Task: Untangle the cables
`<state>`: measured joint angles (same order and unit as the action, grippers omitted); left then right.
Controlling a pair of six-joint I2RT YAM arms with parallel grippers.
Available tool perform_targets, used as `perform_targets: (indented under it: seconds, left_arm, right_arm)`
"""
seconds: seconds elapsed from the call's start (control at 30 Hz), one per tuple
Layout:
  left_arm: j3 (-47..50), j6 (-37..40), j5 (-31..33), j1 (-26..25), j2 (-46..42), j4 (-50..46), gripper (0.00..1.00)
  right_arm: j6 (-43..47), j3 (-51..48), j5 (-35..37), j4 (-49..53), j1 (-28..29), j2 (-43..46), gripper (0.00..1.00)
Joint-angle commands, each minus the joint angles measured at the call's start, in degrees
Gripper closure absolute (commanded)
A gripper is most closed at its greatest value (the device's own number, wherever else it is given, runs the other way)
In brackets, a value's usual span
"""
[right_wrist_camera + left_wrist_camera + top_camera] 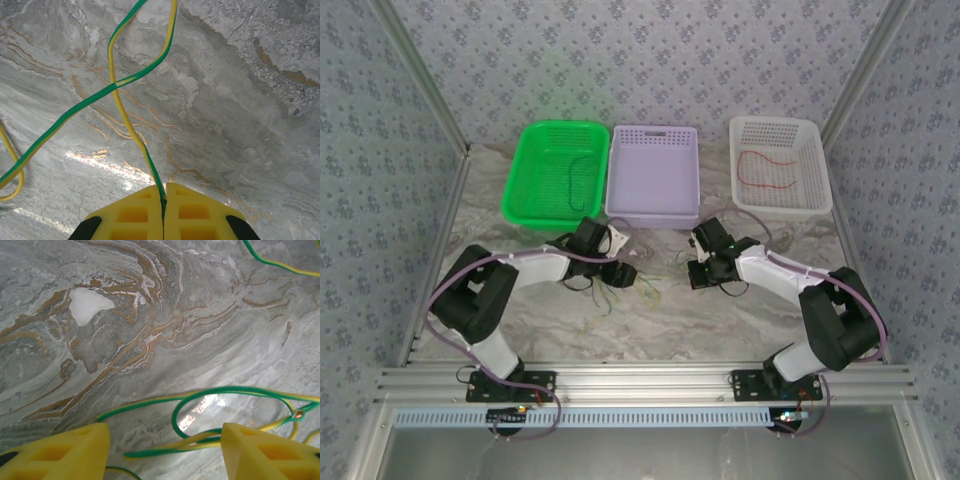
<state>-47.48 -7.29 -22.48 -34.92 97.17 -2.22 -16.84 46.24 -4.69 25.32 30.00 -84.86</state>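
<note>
Right gripper [164, 194] pinches 1 green-yellow cable [112, 85]; left gripper [164, 436] hangs parted above looped cables [235, 388], apparently not touching them.

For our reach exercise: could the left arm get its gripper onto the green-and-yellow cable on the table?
Probably yes: the left gripper hangs open over the green-and-yellow cable, with nothing between.

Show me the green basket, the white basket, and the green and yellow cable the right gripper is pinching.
green basket [523, 165], top view, on its left wall.
white basket [817, 165], top view, on its right wall.
green-and-yellow cable [116, 85], right wrist view, where its two strands cross.
</note>
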Motion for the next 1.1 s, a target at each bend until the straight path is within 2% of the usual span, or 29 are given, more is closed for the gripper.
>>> perform_targets:
  seconds: [0.0, 0.17, 0.2, 0.4, 0.53, 0.87, 1.07]
  left_arm:
    - [-2.60, 2.62, 2.16, -0.64, 2.00, -1.90, 0.39]
    - [-3.09, 2.63, 1.91, -0.77, 2.98, -1.30, 0.40]
    - [-3.14, 2.63, 1.26, -0.94, 3.26, -1.14, 0.42]
    - [-2.41, 1.29, -0.41, -2.40, 3.05, 0.56, 0.82]
    - [-0.69, -0.81, 0.43, -2.39, -0.28, 2.36, 1.00]
    - [1.46, -2.85, 2.68, -2.38, -10.04, 1.68, 1.00]
    - [3.45, -5.16, 4.52, -1.52, -13.65, 1.39, 1.00]
  right_arm:
    - [1.15, 1.31, -1.55, 2.13, -0.80, -0.40, 1.00]
    - [1.20, 1.49, -1.55, 2.42, -1.32, -0.45, 1.00]
    - [1.20, 1.55, -1.55, 2.34, -1.42, -0.56, 1.00]
    - [0.57, 1.52, -0.68, 2.00, -2.38, -0.46, 1.00]
    - [-0.36, 1.46, 0.90, 2.07, -2.90, 1.54, 1.00]
    - [-0.88, 2.77, 4.13, 6.12, -5.33, 9.57, 1.00]
    - [-4.54, 2.06, 8.94, 7.46, -7.53, 14.90, 1.00]
